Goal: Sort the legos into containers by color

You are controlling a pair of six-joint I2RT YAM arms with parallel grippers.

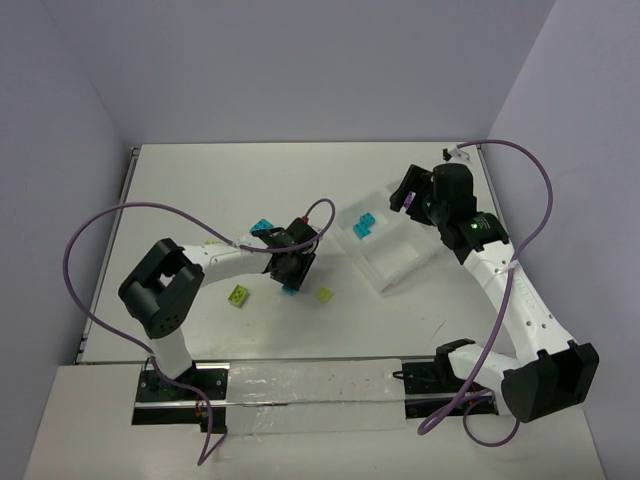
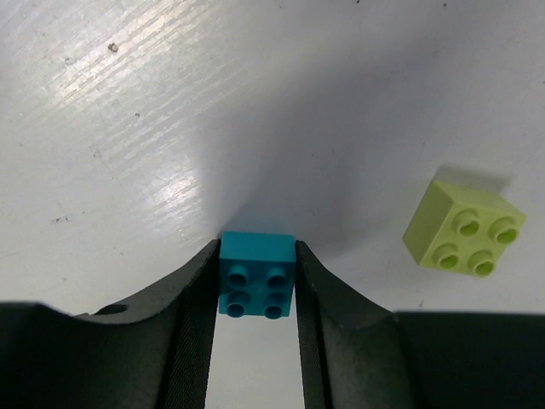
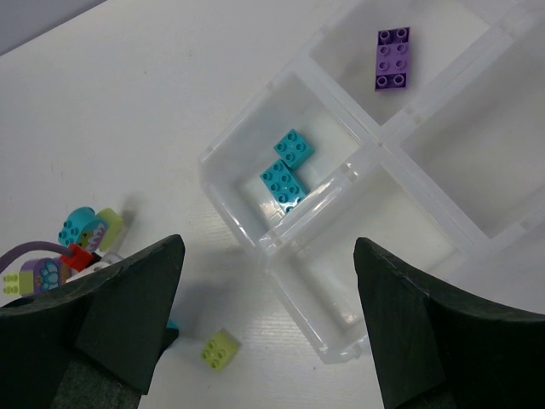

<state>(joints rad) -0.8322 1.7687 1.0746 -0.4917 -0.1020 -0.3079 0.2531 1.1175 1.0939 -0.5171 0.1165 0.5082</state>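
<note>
Sorting is partial: tray holds three legos; left pincer grips a cyan brick, right pincer wide open, empty (lime bricks lie outside).

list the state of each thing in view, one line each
left claw, shut on the cyan brick
cyan brick, pinched between the left claw's fingers
right claw, open, holding nothing, above the tray
tray, open-topped, three bricks inside
two cyan bricks, together in one compartment
purple brick, alone in another compartment
lime brick, loose on the table, unsorted
</note>
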